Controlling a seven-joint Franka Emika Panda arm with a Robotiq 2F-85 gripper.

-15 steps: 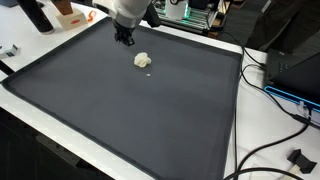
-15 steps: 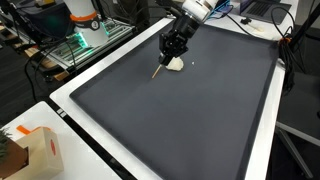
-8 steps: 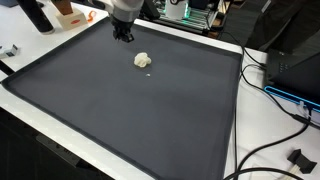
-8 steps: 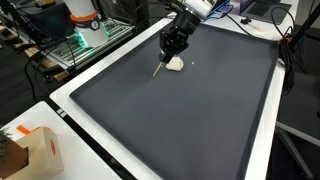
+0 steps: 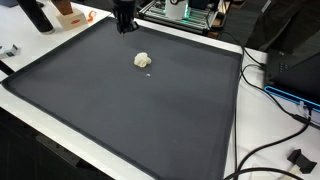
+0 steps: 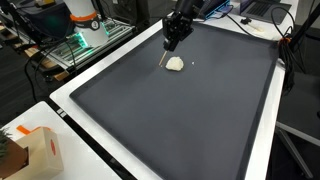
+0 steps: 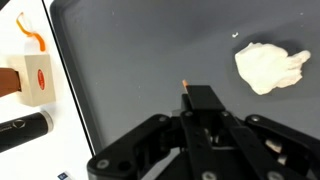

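My gripper (image 5: 124, 24) (image 6: 172, 40) hangs above the far part of a large black mat (image 5: 150, 110) (image 6: 190, 110). Its fingers (image 7: 200, 108) are shut on a thin stick with an orange tip (image 7: 184, 86), which points down at the mat (image 6: 165, 62). A white crumpled lump (image 5: 143, 61) (image 6: 175, 64) (image 7: 270, 67) lies on the mat a short way from the stick's tip, not touching it.
An orange-and-white box (image 7: 30, 80) (image 5: 70, 15) and a black cylinder (image 7: 25, 130) stand on the white table beside the mat. Cables (image 5: 285, 100) trail off the mat's side. Equipment racks stand behind.
The gripper has risen and moved toward the mat's far edge, carrying the stick up and away from the white lump. The lump has not moved.
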